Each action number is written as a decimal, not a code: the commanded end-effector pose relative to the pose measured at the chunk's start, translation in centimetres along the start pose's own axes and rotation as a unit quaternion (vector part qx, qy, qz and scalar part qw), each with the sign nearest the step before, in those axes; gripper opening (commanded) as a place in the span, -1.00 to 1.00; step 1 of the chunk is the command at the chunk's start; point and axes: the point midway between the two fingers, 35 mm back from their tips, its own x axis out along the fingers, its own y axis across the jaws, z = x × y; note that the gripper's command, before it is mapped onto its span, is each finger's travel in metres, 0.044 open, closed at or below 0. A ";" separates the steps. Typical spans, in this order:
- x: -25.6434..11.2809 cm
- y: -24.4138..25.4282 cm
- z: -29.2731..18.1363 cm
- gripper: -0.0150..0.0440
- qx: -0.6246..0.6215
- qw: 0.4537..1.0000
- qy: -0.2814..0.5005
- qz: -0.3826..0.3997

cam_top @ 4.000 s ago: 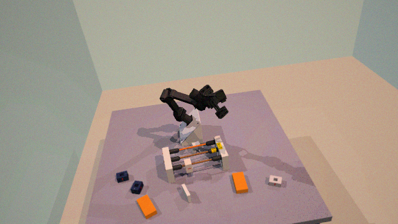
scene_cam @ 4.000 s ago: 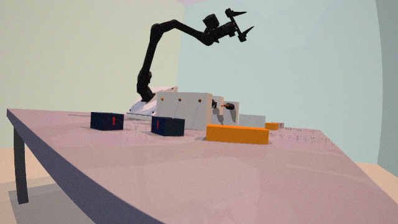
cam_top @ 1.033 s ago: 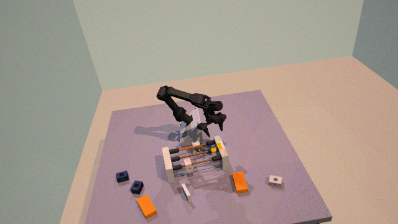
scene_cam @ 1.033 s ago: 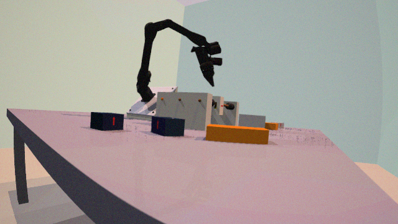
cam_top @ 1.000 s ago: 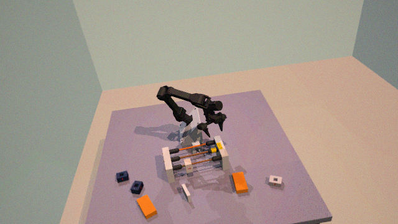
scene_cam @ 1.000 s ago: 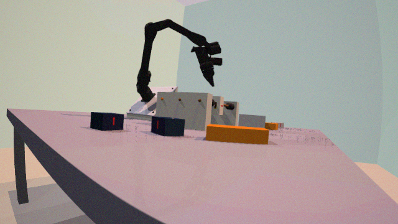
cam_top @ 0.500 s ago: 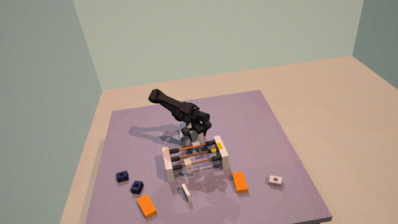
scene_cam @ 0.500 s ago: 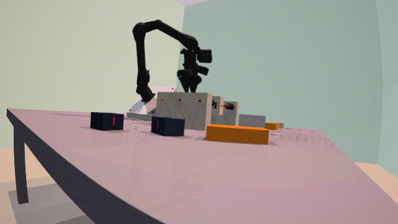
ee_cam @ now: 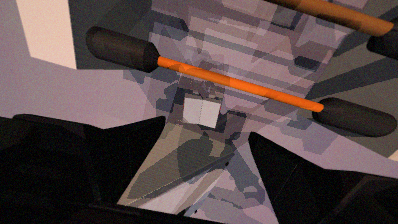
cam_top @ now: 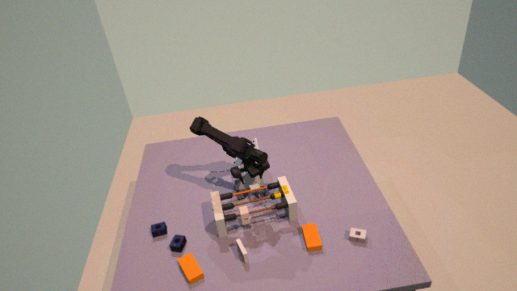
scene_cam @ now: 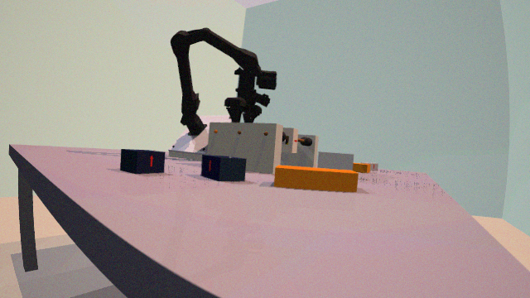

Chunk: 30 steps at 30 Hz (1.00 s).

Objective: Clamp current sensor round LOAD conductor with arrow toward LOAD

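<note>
My gripper (cam_top: pixel 251 180) (scene_cam: pixel 243 121) (ee_cam: pixel 207 127) is open and empty, pointing down behind the conductor rack. A small white block, seemingly the sensor (cam_top: pixel 255 187) (ee_cam: pixel 201 111), stands low beyond the fingertips in the wrist view, beside the bright orange back conductor (cam_top: pixel 242 193) (ee_cam: pixel 240 87). Its jaws and arrow cannot be made out. The middle conductor (cam_top: pixel 252 201) (ee_cam: pixel 340 12) carries a yellow collar (cam_top: pixel 278 196). A yellow label (cam_top: pixel 285 189) is on the right end block (cam_top: pixel 292 208). A white piece with a red mark (cam_top: pixel 244 216) sits round the front conductor (cam_top: pixel 264 210).
The left end block (cam_top: pixel 220 226) (scene_cam: pixel 244 149) flanks the rack. Navy blocks (cam_top: pixel 158 229) (scene_cam: pixel 142 161) stand left. Orange blocks (cam_top: pixel 191 268) (scene_cam: pixel 315 179) lie at front left and front right. A thin white plate (cam_top: pixel 242 251) stands in front; a white holed block (cam_top: pixel 358 234) is far right.
</note>
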 end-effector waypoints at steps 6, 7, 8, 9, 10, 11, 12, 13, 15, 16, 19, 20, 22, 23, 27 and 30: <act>1.5 0.0 0.0 1.00 -0.002 1.000 -0.001 -0.001; 1.7 -0.1 0.0 1.00 -0.002 1.000 -0.001 -0.001; 1.8 -0.1 0.0 1.00 -0.002 1.000 -0.001 -0.001; 2.0 -0.1 0.0 1.00 -0.002 1.000 -0.001 -0.001; 2.2 -0.1 0.0 1.00 -0.002 1.000 -0.001 -0.001; 2.3 -0.1 0.0 1.00 -0.002 1.000 -0.001 -0.002; 2.5 -0.1 0.0 1.00 -0.002 1.000 -0.001 -0.002; 2.7 -0.1 0.0 1.00 -0.002 1.000 -0.001 -0.002; 3.0 -0.1 0.0 1.00 -0.002 1.000 -0.001 -0.002; 3.2 -0.1 0.0 1.00 -0.002 1.000 -0.001 -0.002; 3.6 -0.1 0.0 1.00 -0.002 1.000 -0.001 -0.002; 3.8 -0.1 0.0 1.00 -0.002 1.000 -0.001 -0.002; 4.1 -0.1 0.0 1.00 -0.002 1.000 -0.001 -0.002; 4.3 -0.1 -0.1 1.00 -0.002 1.000 -0.001 -0.003; 4.9 -0.2 -0.1 1.00 -0.002 1.000 0.000 -0.003; 5.2 -0.2 -0.2 1.00 -0.002 1.000 0.000 -0.003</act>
